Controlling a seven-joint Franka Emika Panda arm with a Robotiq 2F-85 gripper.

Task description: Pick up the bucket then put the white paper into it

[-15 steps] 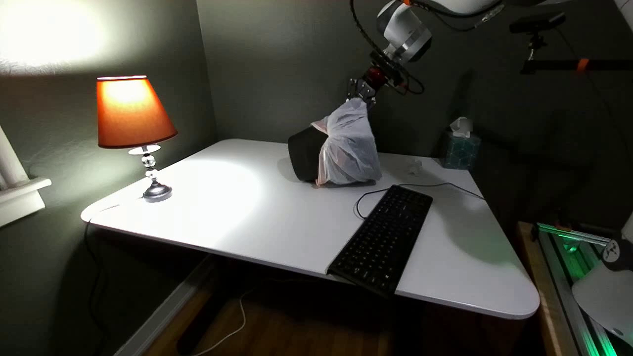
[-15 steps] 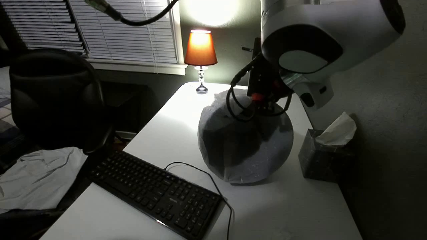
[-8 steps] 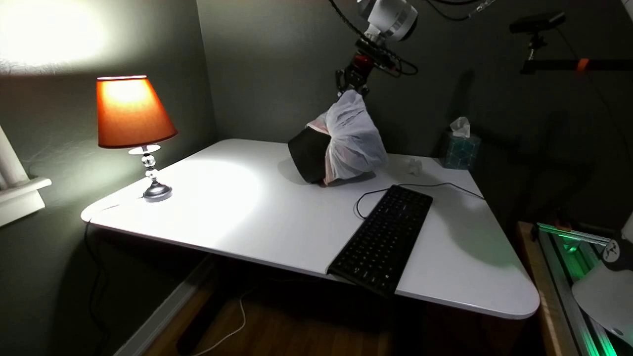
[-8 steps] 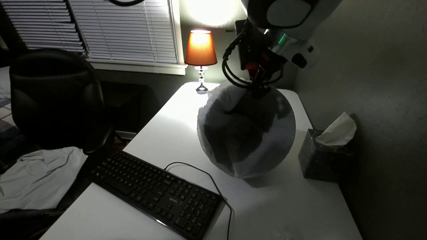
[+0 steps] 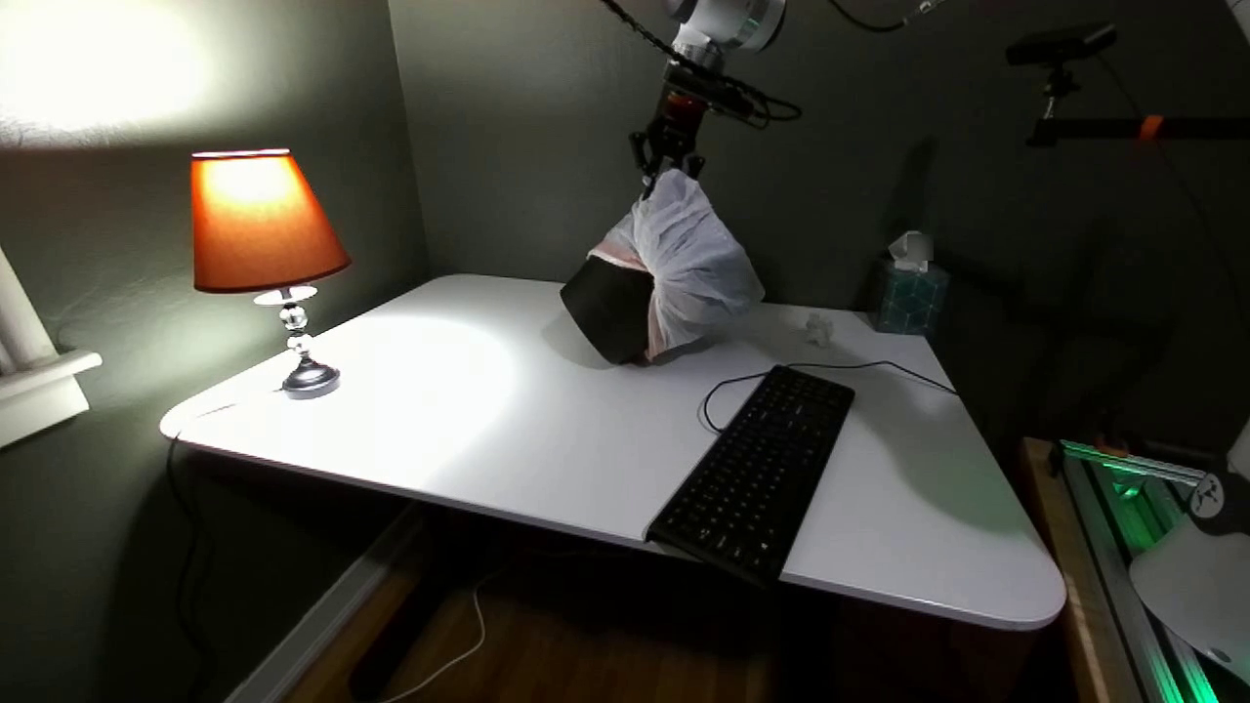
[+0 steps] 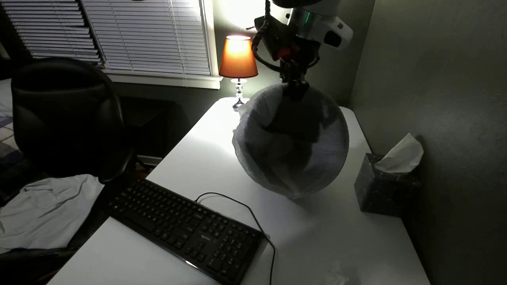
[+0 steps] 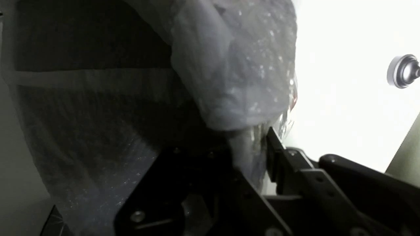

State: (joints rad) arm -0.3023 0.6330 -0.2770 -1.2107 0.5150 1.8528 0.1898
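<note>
The bucket (image 5: 610, 308) is a dark round bin with a crinkly white liner (image 5: 693, 249) over its rim. It is tipped on its side, tilted, its opening facing the camera in an exterior view (image 6: 291, 158). My gripper (image 5: 664, 178) is at the top of its rim, also seen in an exterior view (image 6: 295, 85). In the wrist view, my gripper (image 7: 248, 144) has the rim and liner between its fingers. I cannot tell whether the bucket's low edge touches the table. The white paper (image 5: 818, 330), small and crumpled, lies on the table, also in an exterior view (image 6: 336, 275).
A black keyboard (image 5: 762, 469) with its cable lies near the table (image 5: 547, 459) edge. A tissue box (image 5: 913, 298) stands at the wall side. A lit orange lamp (image 5: 259, 225) stands at the far end. An office chair (image 6: 63, 118) is beside the table.
My gripper has moved up and, in an exterior view, to the left. The bucket has come with it, its rim rising and its tilt lessening. The paper, keyboard and tissue box have stayed put.
</note>
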